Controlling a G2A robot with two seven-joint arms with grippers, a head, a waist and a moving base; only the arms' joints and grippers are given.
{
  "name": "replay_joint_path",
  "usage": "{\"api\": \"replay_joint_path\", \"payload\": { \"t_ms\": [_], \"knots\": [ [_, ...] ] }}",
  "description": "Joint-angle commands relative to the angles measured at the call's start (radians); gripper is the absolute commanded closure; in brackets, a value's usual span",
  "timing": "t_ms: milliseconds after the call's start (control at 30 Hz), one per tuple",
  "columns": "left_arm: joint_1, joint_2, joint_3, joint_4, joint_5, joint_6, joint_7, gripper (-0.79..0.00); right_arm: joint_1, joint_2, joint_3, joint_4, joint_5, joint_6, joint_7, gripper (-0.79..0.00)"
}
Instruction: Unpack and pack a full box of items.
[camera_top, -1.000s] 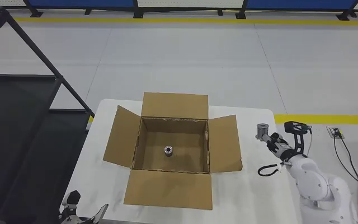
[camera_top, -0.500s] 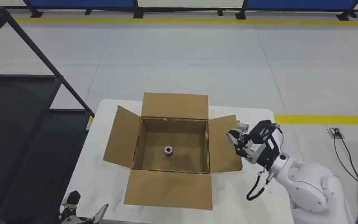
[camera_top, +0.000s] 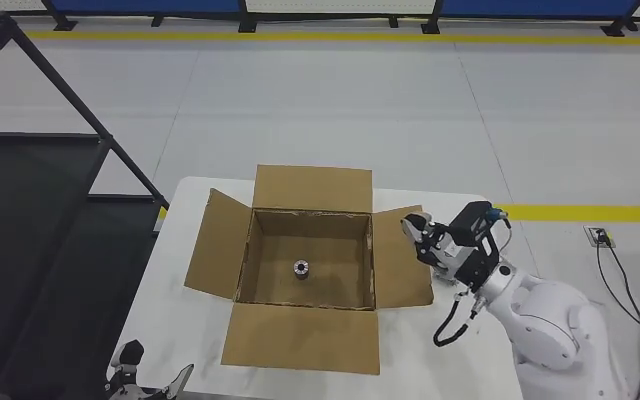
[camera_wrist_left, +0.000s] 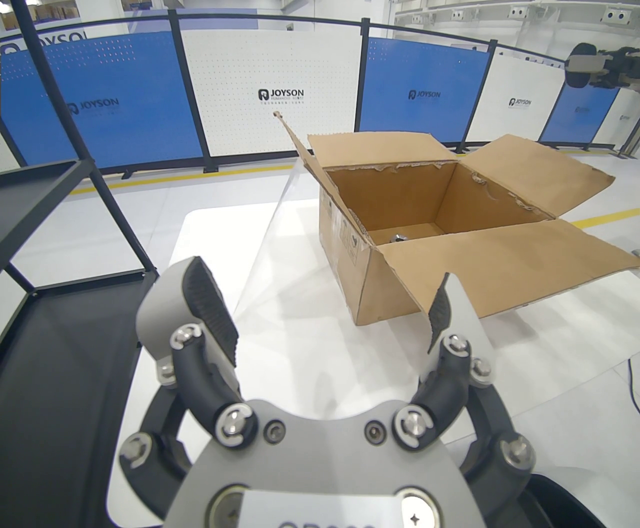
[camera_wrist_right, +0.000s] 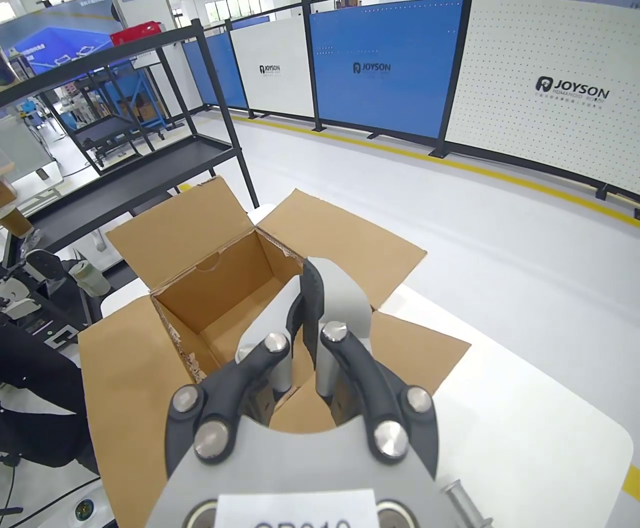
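Observation:
An open cardboard box (camera_top: 305, 190) stands mid-table with all its flaps folded out. One small metal part (camera_top: 300, 267) lies on its floor, also seen as the metal part (camera_wrist_left: 399, 235) in the left wrist view. My right gripper (camera_top: 413, 226) hangs above the box's right flap. Its fingers (camera_wrist_right: 320, 290) are nearly together, and a grey metal part (camera_wrist_left: 581, 62) lies on the table below them. My left gripper (camera_wrist_left: 322, 280) stands open with nothing in it, low at the table's near left corner (camera_top: 150, 385), well short of the box.
A black metal shelf rack (camera_top: 60, 230) stands close against the table's left side. The white table (camera_top: 470, 350) has bare surface to the right of the box and in front of it. A black cable (camera_top: 450, 320) loops beside the right arm.
My right arm swung left from the table's right edge to above the box's right flap. The left arm has stayed still.

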Motion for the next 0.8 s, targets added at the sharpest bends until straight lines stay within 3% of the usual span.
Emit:
{"api": "replay_joint_path", "payload": {
  "t_ms": [0, 100, 267, 300, 333, 367, 400, 533, 767],
  "knots": [
    [0.0, 0.0, 0.0, 0.0, 0.0, 0.0, 0.0, -0.785, 0.001, 0.001, -0.003, 0.003, -0.006, 0.017, -0.004, 0.0],
    [0.0, 0.0, 0.0, 0.0, 0.0, 0.0, 0.0, -0.785, 0.002, 0.004, -0.002, 0.017, -0.014, 0.046, 0.008, 0.0],
    [0.0, 0.0, 0.0, 0.0, 0.0, 0.0, 0.0, -0.785, -0.029, 0.021, 0.032, 0.03, -0.004, 0.014, 0.173, -0.022],
    [0.0, 0.0, 0.0, 0.0, 0.0, 0.0, 0.0, -0.785, -0.049, 0.027, 0.061, 0.025, 0.012, -0.006, 0.198, -0.188],
    [0.0, 0.0, 0.0, 0.0, 0.0, 0.0, 0.0, -0.785, -0.076, 0.032, 0.092, 0.021, 0.033, -0.019, 0.217, -0.299],
    [0.0, 0.0, 0.0, 0.0, 0.0, 0.0, 0.0, -0.785, -0.111, 0.038, 0.117, 0.014, 0.058, -0.046, 0.256, -0.671],
    [0.0, 0.0, 0.0, 0.0, 0.0, 0.0, 0.0, -0.785, -0.142, 0.044, 0.148, 0.001, 0.079, -0.068, 0.292, -0.785],
    [0.0, 0.0, 0.0, 0.0, 0.0, 0.0, 0.0, -0.785, -0.29, 0.058, 0.27, -0.073, 0.153, -0.093, 0.322, -0.785],
    [0.0, 0.0, 0.0, 0.0, 0.0, 0.0, 0.0, -0.785, -0.476, 0.068, 0.356, -0.162, 0.186, -0.145, 0.274, -0.785]
  ]
}}
